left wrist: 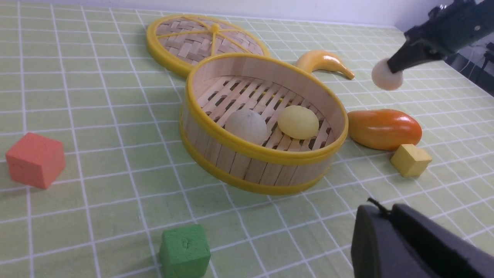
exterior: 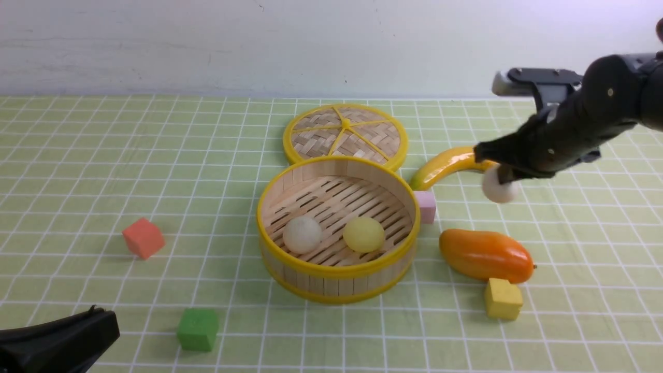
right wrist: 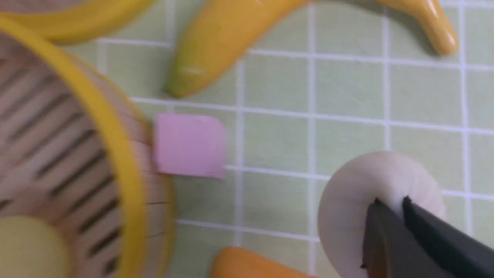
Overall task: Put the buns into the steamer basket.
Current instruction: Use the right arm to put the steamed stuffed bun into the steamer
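Observation:
The steamer basket (exterior: 337, 272) stands in the middle of the table, also seen in the left wrist view (left wrist: 262, 152) and the right wrist view (right wrist: 115, 127). Inside lie an off-white bun (exterior: 302, 234) (left wrist: 246, 125) and a pale yellow bun (exterior: 364, 234) (left wrist: 298, 122) (right wrist: 27, 247). My right gripper (exterior: 499, 178) (right wrist: 390, 204) is shut on the third, off-white bun (exterior: 500, 190) (left wrist: 386, 75) (right wrist: 359, 208) and holds it in the air to the right of the basket, near the banana. My left gripper (exterior: 101, 313) (left wrist: 380, 208) is shut and empty, raised above the table at the front left.
The woven lid (exterior: 345, 134) lies behind the basket. A banana (exterior: 445, 165), a pink cube (exterior: 426, 206), an orange mango (exterior: 486, 255) and a yellow cube (exterior: 502, 299) lie right of the basket. A red cube (exterior: 143, 238) and a green cube (exterior: 198, 329) lie left.

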Robot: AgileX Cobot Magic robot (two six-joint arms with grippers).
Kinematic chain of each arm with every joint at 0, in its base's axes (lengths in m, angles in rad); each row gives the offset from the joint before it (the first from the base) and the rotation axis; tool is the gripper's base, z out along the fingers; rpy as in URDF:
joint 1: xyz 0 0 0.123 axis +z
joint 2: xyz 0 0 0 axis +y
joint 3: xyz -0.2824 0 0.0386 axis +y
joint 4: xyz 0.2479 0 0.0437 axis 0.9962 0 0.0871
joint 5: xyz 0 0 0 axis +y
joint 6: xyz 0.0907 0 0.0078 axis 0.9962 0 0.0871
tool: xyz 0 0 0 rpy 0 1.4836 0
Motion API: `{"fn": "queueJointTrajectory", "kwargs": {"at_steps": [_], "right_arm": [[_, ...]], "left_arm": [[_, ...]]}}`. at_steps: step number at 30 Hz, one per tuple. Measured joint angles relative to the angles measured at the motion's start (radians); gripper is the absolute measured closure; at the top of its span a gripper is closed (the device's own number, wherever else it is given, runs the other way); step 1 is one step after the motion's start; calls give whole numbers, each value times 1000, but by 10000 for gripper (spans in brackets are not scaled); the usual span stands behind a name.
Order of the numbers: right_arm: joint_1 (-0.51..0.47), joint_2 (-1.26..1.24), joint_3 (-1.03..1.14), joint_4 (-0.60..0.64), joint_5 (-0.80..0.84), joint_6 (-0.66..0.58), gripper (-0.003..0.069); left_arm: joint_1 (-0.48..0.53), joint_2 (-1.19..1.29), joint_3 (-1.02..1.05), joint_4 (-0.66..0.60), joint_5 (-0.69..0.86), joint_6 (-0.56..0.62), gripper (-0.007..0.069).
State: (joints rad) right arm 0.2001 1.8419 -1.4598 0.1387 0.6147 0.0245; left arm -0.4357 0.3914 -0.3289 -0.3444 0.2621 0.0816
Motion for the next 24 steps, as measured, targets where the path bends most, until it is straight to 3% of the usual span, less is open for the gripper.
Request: {"fn": "queueJointTrajectory", "kwargs": {"at_steps": [7, 16, 24], "right_arm": [[203, 73, -91, 260, -114, -199, 649], [289, 309, -174, 298, -240, -233, 589], [288, 260, -185, 296, -224, -233, 237]], "left_arm": [[0, 0, 0, 0, -1, 0, 585], [0, 0, 0, 0, -3, 0, 578], [0, 0, 0, 0, -3, 0, 568]]}}
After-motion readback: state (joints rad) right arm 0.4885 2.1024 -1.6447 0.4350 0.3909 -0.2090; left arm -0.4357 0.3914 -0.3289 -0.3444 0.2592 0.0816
